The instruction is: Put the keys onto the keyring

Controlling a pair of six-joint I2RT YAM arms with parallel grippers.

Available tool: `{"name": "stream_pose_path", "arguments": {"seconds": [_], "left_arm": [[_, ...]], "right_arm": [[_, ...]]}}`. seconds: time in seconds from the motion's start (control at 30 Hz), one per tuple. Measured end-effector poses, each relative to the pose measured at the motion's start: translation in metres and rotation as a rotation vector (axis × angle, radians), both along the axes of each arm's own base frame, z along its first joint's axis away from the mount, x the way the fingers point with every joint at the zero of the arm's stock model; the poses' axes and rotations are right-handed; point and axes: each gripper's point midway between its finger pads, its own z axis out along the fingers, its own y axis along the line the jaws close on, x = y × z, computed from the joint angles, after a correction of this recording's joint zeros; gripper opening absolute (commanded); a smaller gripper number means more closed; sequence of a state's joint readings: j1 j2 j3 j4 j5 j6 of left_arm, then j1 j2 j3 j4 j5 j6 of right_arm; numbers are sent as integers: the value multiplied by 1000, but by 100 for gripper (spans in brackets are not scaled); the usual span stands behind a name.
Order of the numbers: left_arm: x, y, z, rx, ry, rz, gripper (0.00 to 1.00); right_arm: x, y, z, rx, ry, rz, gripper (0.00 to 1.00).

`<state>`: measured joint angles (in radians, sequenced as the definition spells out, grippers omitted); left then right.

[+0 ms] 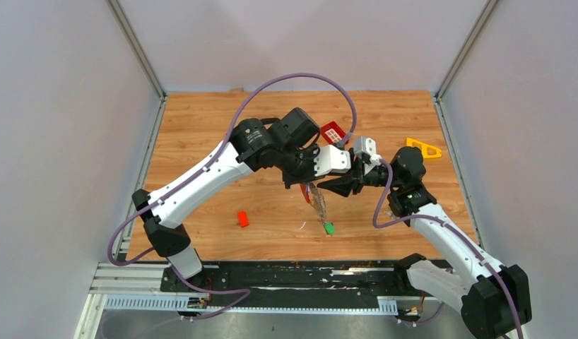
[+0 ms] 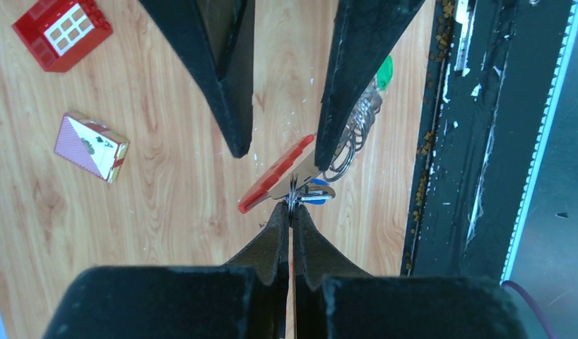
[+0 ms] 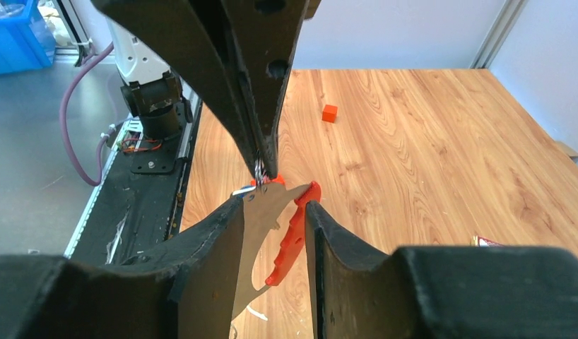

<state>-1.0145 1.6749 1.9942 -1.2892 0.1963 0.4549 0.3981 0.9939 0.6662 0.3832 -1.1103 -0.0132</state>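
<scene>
- Hanging clear above the desk, the keyring was held by the left claw alone, a green key dangling beneath it.
- Right claw was closing around the keyring's strap but did not grip it yet.
- Left claw was closed on the thin ring wire; that wire could slip free, shedding the blue key beside it.

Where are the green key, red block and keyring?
green key (image 1: 329,228): top external view, on its green plastic head.
red block (image 1: 243,219): top external view, on its top face.
keyring (image 2: 270,178): left wrist view, on the fob's red piece.
</scene>
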Motion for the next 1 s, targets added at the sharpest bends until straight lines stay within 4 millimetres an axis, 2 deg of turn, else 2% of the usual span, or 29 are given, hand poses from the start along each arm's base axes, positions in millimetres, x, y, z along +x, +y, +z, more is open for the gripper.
{"name": "stream_pose_path", "arguments": {"seconds": [0.23, 0.33, 0.57, 0.8, 0.97, 1.0], "left_arm": [[-5, -7, -6, -20, 35, -21, 0], [-6, -9, -7, -24, 42, -24, 0], [-6, -12, -6, -41, 45, -28, 0], [-6, -13, -10, -36, 48, -26, 0], [-5, -13, -11, -38, 47, -27, 1], [-6, -12, -12, -39, 46, -27, 5]], "right_arm": [[-3, 2, 9, 33, 4, 15, 33], [-4, 3, 12, 40, 1, 22, 28], [-5, 6, 9, 37, 14, 34, 21], [-8, 8, 6, 31, 22, 51, 0], [-9, 8, 4, 25, 25, 56, 0], [-9, 8, 3, 23, 26, 55, 0]]}}
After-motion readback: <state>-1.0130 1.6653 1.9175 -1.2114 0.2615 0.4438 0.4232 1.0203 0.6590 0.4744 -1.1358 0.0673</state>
